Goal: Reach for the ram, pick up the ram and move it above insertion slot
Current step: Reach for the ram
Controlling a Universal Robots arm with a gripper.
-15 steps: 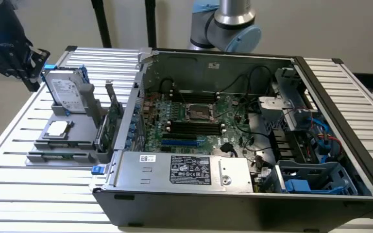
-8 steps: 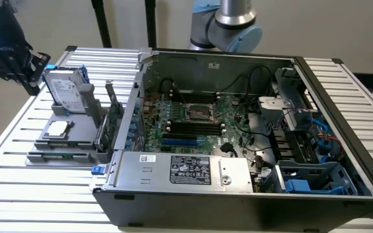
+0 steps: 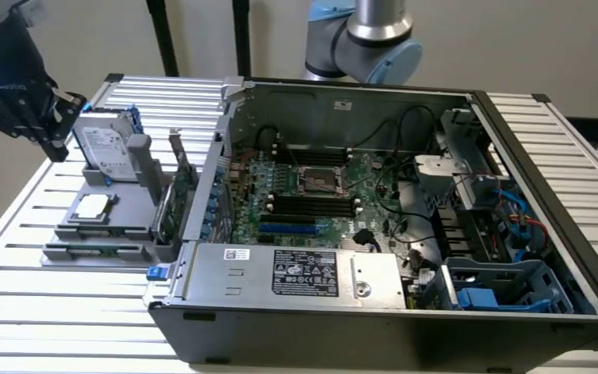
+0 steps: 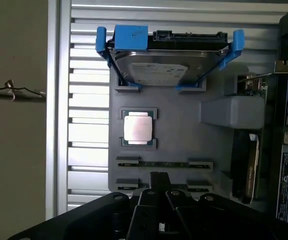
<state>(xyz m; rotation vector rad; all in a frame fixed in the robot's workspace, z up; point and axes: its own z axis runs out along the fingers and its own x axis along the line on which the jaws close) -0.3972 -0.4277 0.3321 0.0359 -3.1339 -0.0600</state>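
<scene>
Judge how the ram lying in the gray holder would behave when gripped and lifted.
The ram looks thin and narrow, so probably light and stiff. Long for its width, it may tilt if gripped off-centre.

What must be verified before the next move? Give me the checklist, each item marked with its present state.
1. The ram lies in the gray fixture with nothing gripping it: ok.
2. Gripper at the ram: not ok. In the exterior view it hangs apart from the ram, up by the hard drive.
3. Ram free of neighbours: ok. The processor sits apart from it.
4. Computer case open, motherboard exposed: ok.
5. Insertion slot empty: cannot tell.
</scene>
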